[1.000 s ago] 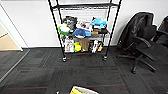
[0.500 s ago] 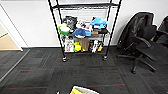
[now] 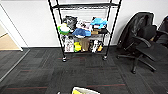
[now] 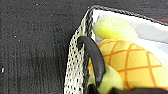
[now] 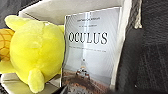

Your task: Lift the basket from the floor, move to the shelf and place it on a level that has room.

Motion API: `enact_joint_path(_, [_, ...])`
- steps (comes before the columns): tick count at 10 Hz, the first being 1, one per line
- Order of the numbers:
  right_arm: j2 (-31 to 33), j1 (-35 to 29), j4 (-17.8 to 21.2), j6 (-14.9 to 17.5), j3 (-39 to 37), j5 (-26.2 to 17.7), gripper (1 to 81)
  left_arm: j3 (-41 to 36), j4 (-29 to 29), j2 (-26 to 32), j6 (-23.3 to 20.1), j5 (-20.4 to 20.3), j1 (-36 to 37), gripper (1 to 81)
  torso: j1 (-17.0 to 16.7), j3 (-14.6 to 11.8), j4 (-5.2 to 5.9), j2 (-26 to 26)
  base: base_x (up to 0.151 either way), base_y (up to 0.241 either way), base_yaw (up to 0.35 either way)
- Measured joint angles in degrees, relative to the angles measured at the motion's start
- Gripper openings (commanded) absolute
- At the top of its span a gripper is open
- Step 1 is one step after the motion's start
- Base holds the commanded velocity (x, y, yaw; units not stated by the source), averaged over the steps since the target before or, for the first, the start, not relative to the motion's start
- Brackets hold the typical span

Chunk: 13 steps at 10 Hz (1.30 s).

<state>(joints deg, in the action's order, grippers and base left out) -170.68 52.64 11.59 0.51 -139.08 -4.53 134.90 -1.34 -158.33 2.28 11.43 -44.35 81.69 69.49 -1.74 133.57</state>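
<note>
Cream woven basket [image 3: 85, 90] sits nearest, at six o'clock in the head view, its pale rim just showing above the dark carpet floor [image 3: 75, 72]. From the left wrist its netted wall [image 4: 75, 62] carries a dark curved handle [image 4: 93, 56], with a yellow and orange plush toy [image 4: 125, 62] packed inside. From the right wrist the same yellow toy [image 5: 37, 50] leans against a book titled OCULUS [image 5: 90, 47] standing along the pale lining. The right hand is wide open, but whether the left is wide or narrow, or either hand is holding the basket, cannot be told. Farther off, at twelve o'clock, the black wire shelf [image 3: 83, 30] stands on casters against the white wall, its middle tiers crowded with coloured items. At two o'clock stands a black office chair [image 3: 142, 42]
</note>
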Motion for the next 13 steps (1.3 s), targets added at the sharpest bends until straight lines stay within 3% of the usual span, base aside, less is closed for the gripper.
enact_joint_path(5, [0.65, 0.02, 0.0, -0.13, 0.46, -0.01, 81.1, -5.55, -1.71, 2.96, 0.63, 0.17, -2.23, 1.0, 0.0, 0.0, 0.0, 0.0, 0.0, 0.0, 0.0])
enact_joint_path(6, [0.78, 0.02, -0.29, 0.5, 0.72, -0.01, 1.0, -5.57, -1.93, 2.95, 0.63, 0.16, -2.19, 1.0, 0.0, 0.0, 0.0, 0.0, 0.0, 0.0, 0.0])
enact_joint_path(13, [1.91, -0.27, -0.22, -0.11, 0.46, -0.45, 1.0, -5.57, -7.25, 3.1, 0.55, 0.13, -2.21, 1.0, -0.3, 0.02, 0.0, -0.65, 0.0, 0.0, 0.0])
